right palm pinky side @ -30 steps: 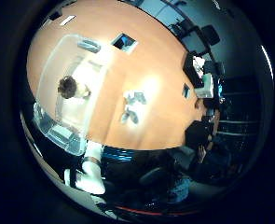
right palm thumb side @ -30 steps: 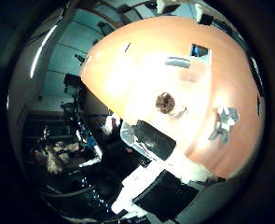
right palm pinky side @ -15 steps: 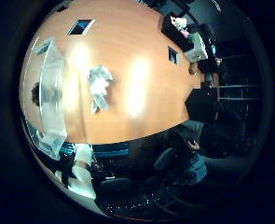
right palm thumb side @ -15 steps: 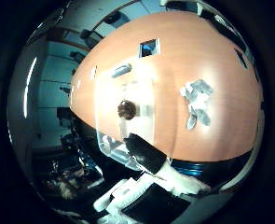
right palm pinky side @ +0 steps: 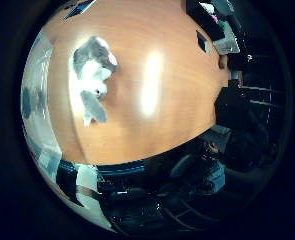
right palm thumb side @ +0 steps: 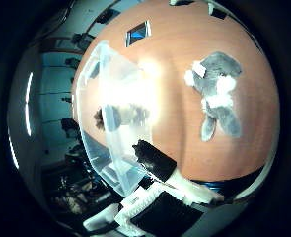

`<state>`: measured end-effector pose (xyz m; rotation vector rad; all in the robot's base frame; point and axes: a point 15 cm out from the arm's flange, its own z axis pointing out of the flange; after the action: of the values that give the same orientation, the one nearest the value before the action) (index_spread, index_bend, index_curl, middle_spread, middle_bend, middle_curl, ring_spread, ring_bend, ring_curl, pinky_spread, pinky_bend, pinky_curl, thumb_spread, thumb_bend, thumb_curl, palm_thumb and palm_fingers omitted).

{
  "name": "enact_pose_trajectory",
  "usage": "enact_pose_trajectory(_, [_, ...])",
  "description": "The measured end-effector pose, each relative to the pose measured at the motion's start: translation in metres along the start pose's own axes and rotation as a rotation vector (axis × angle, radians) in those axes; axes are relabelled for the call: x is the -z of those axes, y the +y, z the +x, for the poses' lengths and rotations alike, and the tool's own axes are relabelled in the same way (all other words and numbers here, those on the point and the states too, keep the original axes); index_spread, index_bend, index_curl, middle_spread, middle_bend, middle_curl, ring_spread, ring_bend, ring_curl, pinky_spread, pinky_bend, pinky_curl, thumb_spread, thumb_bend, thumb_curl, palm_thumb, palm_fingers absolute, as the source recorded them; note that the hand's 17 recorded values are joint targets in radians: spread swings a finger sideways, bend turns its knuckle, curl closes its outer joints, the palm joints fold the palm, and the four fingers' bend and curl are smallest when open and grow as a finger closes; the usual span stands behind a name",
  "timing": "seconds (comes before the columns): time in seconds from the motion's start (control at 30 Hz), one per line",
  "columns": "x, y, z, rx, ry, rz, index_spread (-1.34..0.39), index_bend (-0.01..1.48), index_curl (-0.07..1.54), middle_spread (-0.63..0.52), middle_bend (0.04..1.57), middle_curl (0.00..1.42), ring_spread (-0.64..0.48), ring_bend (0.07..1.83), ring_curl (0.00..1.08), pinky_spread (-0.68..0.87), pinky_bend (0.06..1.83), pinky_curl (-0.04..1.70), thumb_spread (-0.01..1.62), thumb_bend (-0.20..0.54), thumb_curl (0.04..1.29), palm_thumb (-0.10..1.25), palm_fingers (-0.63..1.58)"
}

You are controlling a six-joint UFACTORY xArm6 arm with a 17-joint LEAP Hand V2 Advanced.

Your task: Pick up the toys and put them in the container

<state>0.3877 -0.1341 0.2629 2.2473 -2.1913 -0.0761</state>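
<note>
A grey and white plush toy (right palm thumb side: pixel 216 89) lies on the orange-brown table (right palm thumb side: pixel 170 59), a short way from a clear plastic container (right palm thumb side: pixel 110 84). A small brown toy (right palm thumb side: pixel 120 117) lies inside the container. The plush toy also shows in the little finger side view (right palm pinky side: pixel 92 72), with the container's edge (right palm pinky side: pixel 32 100) beside it. My right hand (right palm thumb side: pixel 155 183) hovers over the table near the container's near end. Its black and white fingers reach in relaxed and hold nothing.
A dark square panel (right palm thumb side: pixel 138 33) is set in the table beyond the container. Black equipment (right palm pinky side: pixel 209 18) stands at the table's far end. The table's near edge (right palm pinky side: pixel 147 160) drops off to dark chairs and the floor.
The camera has come closer to the table, so the plush toy fills more of each view and the container more of the thumb side view. The toys themselves have not moved.
</note>
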Motion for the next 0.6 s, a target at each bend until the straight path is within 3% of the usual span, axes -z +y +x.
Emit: enact_pose_trajectory(0.6, [-0.092,-0.007,0.039,-0.016,0.006,-0.161,-0.26,0.16,0.28,0.07,0.25,0.34,0.2,0.4,0.21,0.51,0.49,0.28,1.11,-0.022,0.27,0.45,0.23])
